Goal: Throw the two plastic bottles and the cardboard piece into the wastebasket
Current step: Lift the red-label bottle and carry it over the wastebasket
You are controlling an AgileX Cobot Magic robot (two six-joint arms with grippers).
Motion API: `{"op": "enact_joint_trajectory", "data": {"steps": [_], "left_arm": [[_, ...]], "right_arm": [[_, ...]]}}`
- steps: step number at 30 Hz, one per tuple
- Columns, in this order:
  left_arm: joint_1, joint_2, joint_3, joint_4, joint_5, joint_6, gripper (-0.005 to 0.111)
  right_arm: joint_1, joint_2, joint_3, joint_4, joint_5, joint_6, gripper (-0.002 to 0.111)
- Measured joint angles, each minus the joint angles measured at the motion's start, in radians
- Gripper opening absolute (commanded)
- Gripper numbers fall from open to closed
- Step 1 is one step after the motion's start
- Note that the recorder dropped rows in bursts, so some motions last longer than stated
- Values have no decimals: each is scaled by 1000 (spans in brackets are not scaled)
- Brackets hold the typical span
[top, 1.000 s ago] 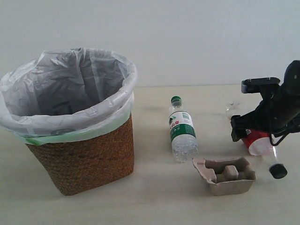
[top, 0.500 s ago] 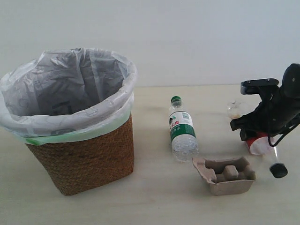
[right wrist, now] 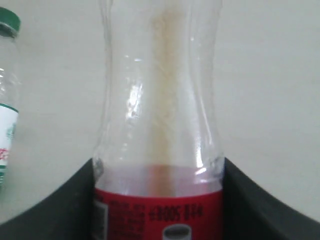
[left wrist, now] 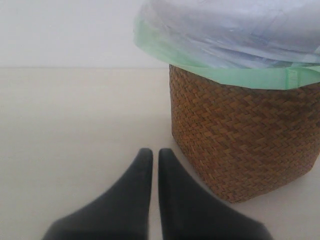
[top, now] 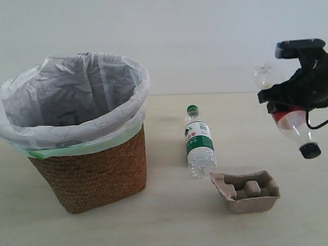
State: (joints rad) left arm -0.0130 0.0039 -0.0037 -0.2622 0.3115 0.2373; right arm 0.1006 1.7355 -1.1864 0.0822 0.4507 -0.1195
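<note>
My right gripper (top: 283,102) is shut on the red-label bottle (top: 292,123) and holds it in the air at the right, black cap (top: 310,150) pointing down. In the right wrist view the red-label bottle (right wrist: 159,150) fills the gap between both fingers (right wrist: 55,205). The green-cap bottle (top: 199,142) lies on the table in the middle. The cardboard piece (top: 247,191) sits in front of it. The wastebasket (top: 87,159) stands at the left, bag-lined. My left gripper (left wrist: 151,154) is shut and empty above the table beside the wastebasket (left wrist: 240,135).
The green-cap bottle (right wrist: 7,100) shows at the edge of the right wrist view. A pale wall runs behind the light table (top: 169,220).
My right gripper has lifted the red-label bottle off the table and up by a good stretch. The other objects and the left gripper have not moved.
</note>
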Motion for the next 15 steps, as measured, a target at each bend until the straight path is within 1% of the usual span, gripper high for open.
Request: {"op": "enact_joint_trajectory", "data": {"steps": [1, 4, 7, 9, 12, 15], "left_arm": [[0, 0, 0, 0, 0, 0, 4], [0, 0, 0, 0, 0, 0, 4], [0, 0, 0, 0, 0, 0, 4], [0, 0, 0, 0, 0, 0, 4], [0, 0, 0, 0, 0, 0, 4], [0, 0, 0, 0, 0, 0, 4]], "right_arm": [[11, -25, -9, -15, 12, 5, 0], [78, -98, -112, -177, 130, 127, 0], [152, -110, -244, -412, 331, 283, 0], [190, -112, -310, -529, 437, 353, 0], [219, -112, -357, -564, 493, 388, 0], [252, -112, -365, -548, 493, 401, 0]]}}
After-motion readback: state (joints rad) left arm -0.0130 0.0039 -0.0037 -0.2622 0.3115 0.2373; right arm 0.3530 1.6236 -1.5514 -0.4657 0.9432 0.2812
